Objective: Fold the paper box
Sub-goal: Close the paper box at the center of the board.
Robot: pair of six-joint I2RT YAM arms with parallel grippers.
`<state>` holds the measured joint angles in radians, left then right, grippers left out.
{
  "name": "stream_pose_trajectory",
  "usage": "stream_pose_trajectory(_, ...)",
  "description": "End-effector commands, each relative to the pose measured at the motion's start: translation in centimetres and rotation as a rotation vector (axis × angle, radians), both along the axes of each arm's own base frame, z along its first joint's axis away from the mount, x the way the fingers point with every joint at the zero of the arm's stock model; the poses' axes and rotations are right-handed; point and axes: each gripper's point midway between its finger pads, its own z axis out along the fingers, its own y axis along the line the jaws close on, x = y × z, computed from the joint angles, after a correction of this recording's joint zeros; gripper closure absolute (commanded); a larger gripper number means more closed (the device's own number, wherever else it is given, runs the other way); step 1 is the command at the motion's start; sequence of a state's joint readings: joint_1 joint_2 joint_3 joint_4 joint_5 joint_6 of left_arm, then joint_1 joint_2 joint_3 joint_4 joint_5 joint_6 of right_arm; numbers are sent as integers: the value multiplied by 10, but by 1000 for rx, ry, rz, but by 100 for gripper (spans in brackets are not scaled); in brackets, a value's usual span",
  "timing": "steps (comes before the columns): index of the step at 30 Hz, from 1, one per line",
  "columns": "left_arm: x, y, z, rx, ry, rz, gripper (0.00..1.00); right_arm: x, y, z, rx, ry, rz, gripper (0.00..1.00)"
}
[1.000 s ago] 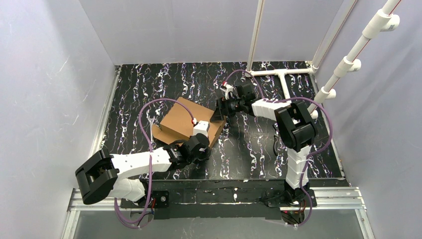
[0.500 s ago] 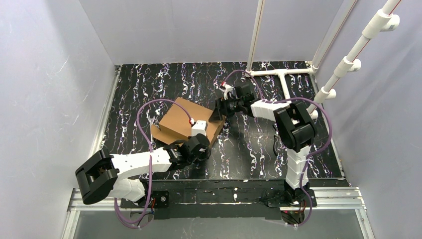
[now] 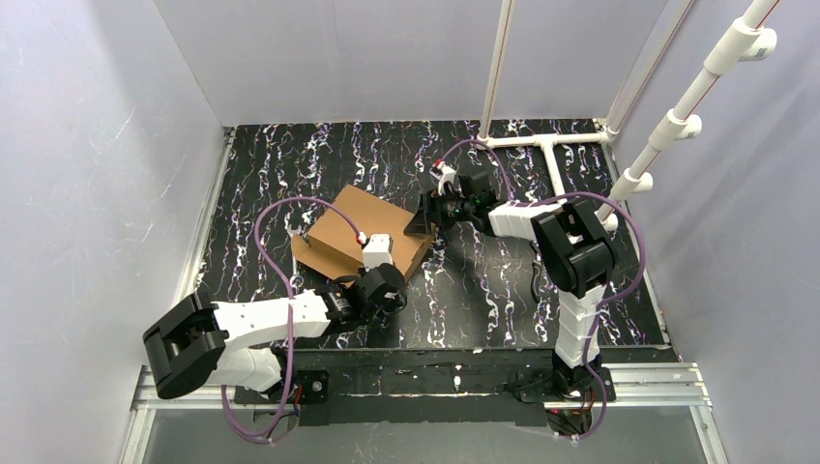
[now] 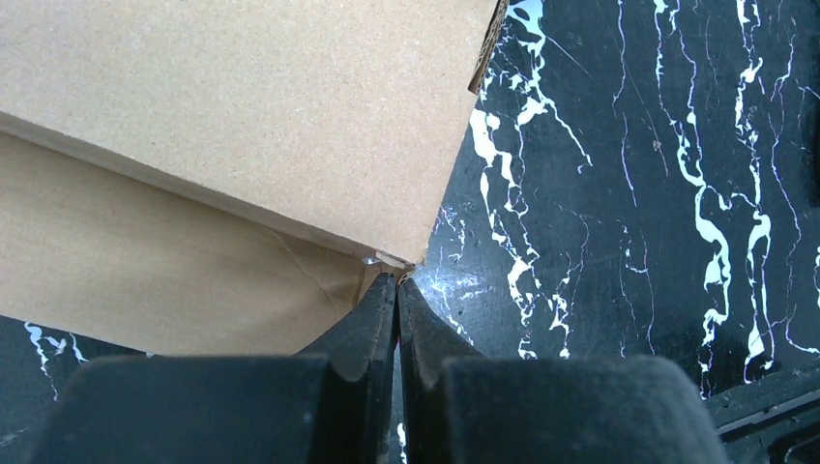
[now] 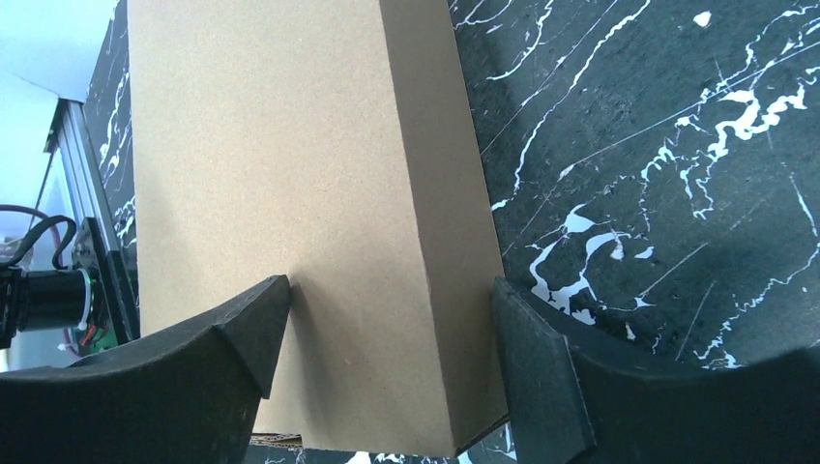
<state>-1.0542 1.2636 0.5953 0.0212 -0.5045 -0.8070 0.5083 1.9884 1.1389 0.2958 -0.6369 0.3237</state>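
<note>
The paper box (image 3: 348, 224) is a brown cardboard box lying flat at the middle of the black marbled table. In the left wrist view a lid panel (image 4: 242, 106) lies over a lower sheet (image 4: 145, 280). My left gripper (image 4: 396, 282) is shut, its tips touching the lid's near corner with a thin cardboard edge between them; from above, the left gripper (image 3: 374, 255) sits at the box's near side. My right gripper (image 5: 387, 290) is open wide at the box's right end (image 3: 423, 220). One of its fingers (image 5: 242, 333) lies over the top face, the other beside the side wall (image 5: 454, 242).
A white pipe frame (image 3: 541, 143) stands at the back right of the table (image 3: 483, 290). Lilac walls close in the left, back and right. A metal rail (image 3: 416, 379) with both arm bases runs along the near edge. Purple cables loop off both arms.
My left gripper has turned a little almost in place at the box's near side, still shut. The right gripper has shifted slightly and narrowed a touch around the box's end.
</note>
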Motion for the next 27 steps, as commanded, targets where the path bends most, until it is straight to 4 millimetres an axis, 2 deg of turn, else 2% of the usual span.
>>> stream_pose_trajectory(1, 35, 0, 49, -115, -175, 144, 100, -48, 5, -28, -68, 157, 52, 19)
stream_pose_trajectory(6, 40, 7, 51, -75, -208, 160, 100, -51, 7, -29, -72, 155, 59, 20)
stream_pose_trajectory(12, 48, 26, 44, -14, -222, 187, 100, -51, 6, -28, -73, 147, 58, 21)
stream_pose_trajectory(17, 51, 22, 42, 20, -216, 158, 100, -52, 7, -30, -77, 149, 61, 21)
stream_pose_trajectory(23, 55, 36, 36, 102, -227, 157, 100, -53, 8, -31, -79, 149, 64, 21)
stream_pose_trajectory(27, 59, 36, 36, 129, -228, 136, 100, -54, 8, -32, -82, 151, 68, 21)
